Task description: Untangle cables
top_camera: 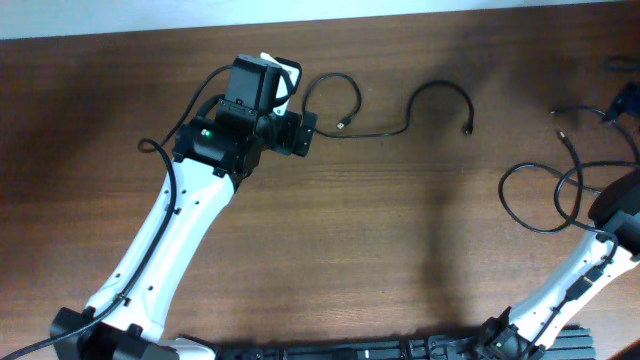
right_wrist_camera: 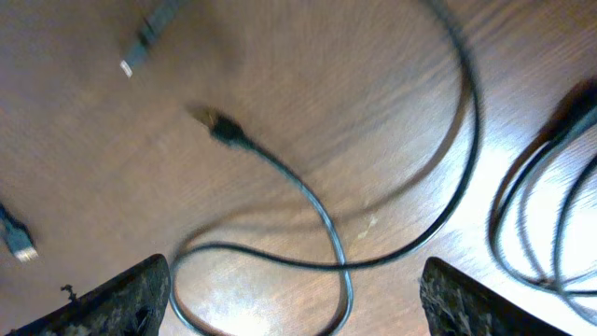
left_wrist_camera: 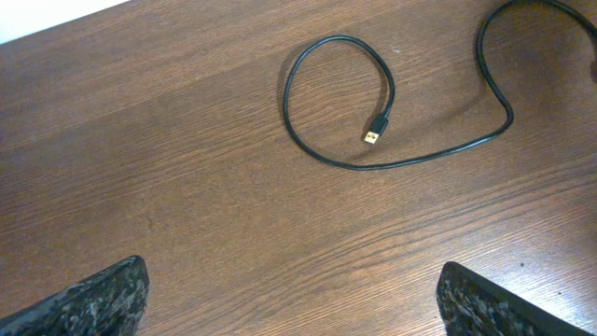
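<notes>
My left gripper: fingers spread wide, empty, above looped cable. My right gripper: fingers wide, gripping nothing, over cables.

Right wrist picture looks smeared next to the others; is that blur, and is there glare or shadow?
Right wrist view: blurred throughout, the thin black cable with a plug end soft-edged, a pale sheen on the brown wooden table. Left wrist view: sharp, wood grain and the looped black cable with a gold-tipped plug crisp. Overhead view: a broad dark shadow mid-table.
</notes>
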Robot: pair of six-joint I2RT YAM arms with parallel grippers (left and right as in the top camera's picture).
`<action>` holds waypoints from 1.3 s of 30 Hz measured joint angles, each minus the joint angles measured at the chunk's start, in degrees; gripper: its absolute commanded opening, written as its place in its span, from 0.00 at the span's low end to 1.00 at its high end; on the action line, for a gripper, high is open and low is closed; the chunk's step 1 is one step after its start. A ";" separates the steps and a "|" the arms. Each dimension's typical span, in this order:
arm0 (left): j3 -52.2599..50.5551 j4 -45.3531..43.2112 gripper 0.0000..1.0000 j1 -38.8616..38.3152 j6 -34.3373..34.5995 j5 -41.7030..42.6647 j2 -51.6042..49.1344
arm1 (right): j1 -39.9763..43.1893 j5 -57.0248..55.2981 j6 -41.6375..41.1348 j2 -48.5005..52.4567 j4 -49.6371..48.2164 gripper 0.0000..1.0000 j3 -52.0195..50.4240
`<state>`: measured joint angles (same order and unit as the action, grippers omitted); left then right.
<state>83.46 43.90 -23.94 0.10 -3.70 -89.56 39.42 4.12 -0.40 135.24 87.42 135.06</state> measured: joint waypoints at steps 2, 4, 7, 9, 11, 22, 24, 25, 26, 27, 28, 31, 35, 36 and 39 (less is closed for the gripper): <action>0.00 0.00 0.99 0.00 0.00 -0.02 0.00 | -0.15 0.11 0.37 0.00 0.28 0.87 -3.23; 0.00 0.00 0.99 0.00 0.00 -0.02 0.00 | -0.39 0.09 0.42 0.02 0.70 0.89 -5.92; 0.00 0.00 0.99 0.00 0.00 -0.02 0.00 | -1.16 0.11 0.35 0.02 1.57 0.89 -9.16; 0.00 0.00 0.99 0.00 0.00 0.00 0.00 | -1.81 0.11 0.28 0.04 1.53 0.89 -11.13; 0.00 0.00 0.99 0.00 0.00 0.00 0.00 | -2.47 0.11 0.11 0.04 1.53 0.89 -12.72; 0.00 0.00 0.99 0.00 0.00 0.00 0.00 | -5.70 0.52 -1.11 0.04 -1.66 0.89 -17.75; 0.00 0.00 0.99 0.00 0.02 0.00 0.00 | -6.32 0.52 -0.42 0.04 -3.61 0.89 -19.04; 0.00 0.00 0.99 0.00 0.00 0.00 0.00 | -6.58 0.52 0.72 0.04 -4.66 0.89 -19.54; 0.00 0.00 0.99 0.00 0.00 -0.02 0.00 | -6.86 0.55 2.21 0.04 -5.49 0.90 -19.93; 0.00 0.00 0.99 0.00 0.00 0.00 0.00 | -6.95 0.55 4.22 0.04 -5.73 0.91 -20.04; 0.00 0.00 0.99 0.00 0.00 0.00 0.00 | -7.34 0.55 5.81 0.04 -6.36 0.93 -20.17; 0.00 0.00 0.99 0.00 0.00 0.00 0.00 | -7.63 0.55 12.72 0.04 -6.51 0.95 -20.20; 0.00 0.00 0.99 0.00 0.02 0.00 0.00 | -7.65 0.52 21.70 0.04 -6.49 0.96 -20.22; 0.00 0.00 0.99 0.00 0.00 0.00 0.00 | -7.65 0.52 23.45 0.04 -6.51 0.96 -20.22; 0.00 0.00 0.99 0.00 0.00 -0.02 0.00 | -7.65 0.52 29.70 0.04 -6.49 0.96 -20.22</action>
<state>83.46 43.90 -23.94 0.10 -3.73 -89.56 31.77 4.64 29.30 135.28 80.93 114.85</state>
